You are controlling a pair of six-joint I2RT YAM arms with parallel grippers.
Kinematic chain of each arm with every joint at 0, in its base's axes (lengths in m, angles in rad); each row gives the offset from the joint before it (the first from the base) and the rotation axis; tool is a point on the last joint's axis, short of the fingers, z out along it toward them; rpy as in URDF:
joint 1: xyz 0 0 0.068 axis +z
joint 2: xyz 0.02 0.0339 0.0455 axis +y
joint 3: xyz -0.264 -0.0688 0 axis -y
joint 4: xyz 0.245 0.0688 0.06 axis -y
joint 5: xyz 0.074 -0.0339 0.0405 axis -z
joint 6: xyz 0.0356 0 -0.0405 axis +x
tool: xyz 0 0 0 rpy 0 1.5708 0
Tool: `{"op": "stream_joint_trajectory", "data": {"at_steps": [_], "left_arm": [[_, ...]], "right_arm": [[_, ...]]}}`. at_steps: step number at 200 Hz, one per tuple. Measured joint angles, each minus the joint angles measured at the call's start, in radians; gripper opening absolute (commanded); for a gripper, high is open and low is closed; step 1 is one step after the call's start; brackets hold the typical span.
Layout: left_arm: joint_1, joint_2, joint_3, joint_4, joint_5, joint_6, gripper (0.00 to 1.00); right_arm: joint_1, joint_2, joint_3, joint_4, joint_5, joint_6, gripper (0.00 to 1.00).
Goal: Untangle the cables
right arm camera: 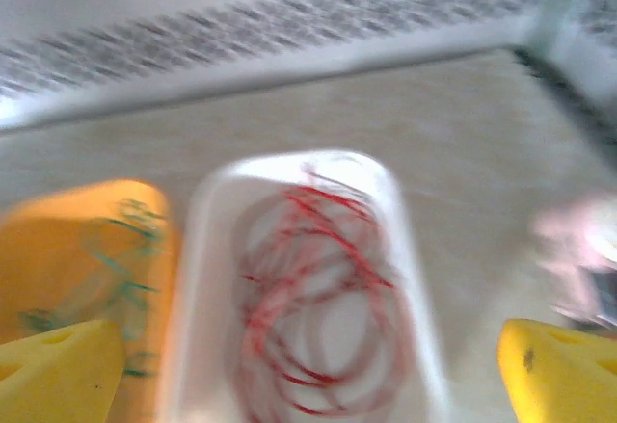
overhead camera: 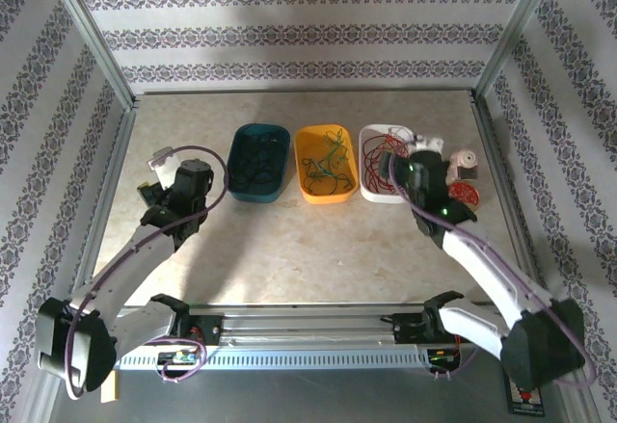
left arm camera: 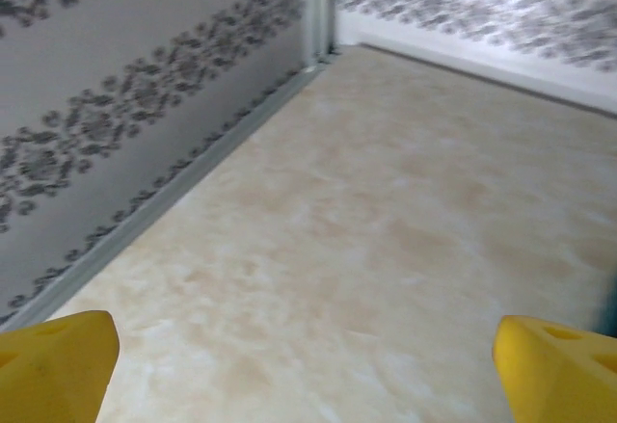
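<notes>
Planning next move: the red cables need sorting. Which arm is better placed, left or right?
Right, probably. The right gripper hangs, jaws open, directly over the white tray holding the red cables. The left gripper, also open, faces bare table off to the left.

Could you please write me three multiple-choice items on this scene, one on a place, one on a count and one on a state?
1. Which tray holds the red cables?
A. teal
B. orange
C. white

2. How many trays stand on the table?
A. two
B. three
C. four

3. How is the right claw?
A. shut on a cable
B. open, holding nothing
C. shut on a tray rim

Answers:
1 C: the red loops lie in the white tray.
2 B: a teal tray, an orange tray and the white one.
3 B: its yellow fingers stand wide apart above the tray.
</notes>
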Motion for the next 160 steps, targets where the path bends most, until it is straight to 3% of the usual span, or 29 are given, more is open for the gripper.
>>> {"op": "stream_joint_trajectory", "data": {"at_steps": [37,79,115,133,160], "left_arm": [[0.032,0.153,-0.080,0.200,-0.047,0.132,0.99],[0.060,0.305,-0.139,0.394,0.024,0.235,0.99],[0.065,0.465,-0.128,0.533,0.116,0.332,0.99],[0.065,0.484,-0.128,0.617,0.143,0.394,0.99],[0.097,0.505,-0.153,0.789,0.224,0.460,0.99]], "right_arm": [[-0.069,-0.023,-0.278,0.194,0.079,-0.130,0.98],[-0.124,0.164,-0.327,0.382,0.100,-0.190,0.98],[-0.228,0.323,-0.331,0.681,-0.051,-0.237,0.98],[-0.283,0.486,-0.336,0.903,-0.148,-0.231,0.98],[-0.313,0.518,-0.338,0.974,-0.290,-0.237,0.98]]}}
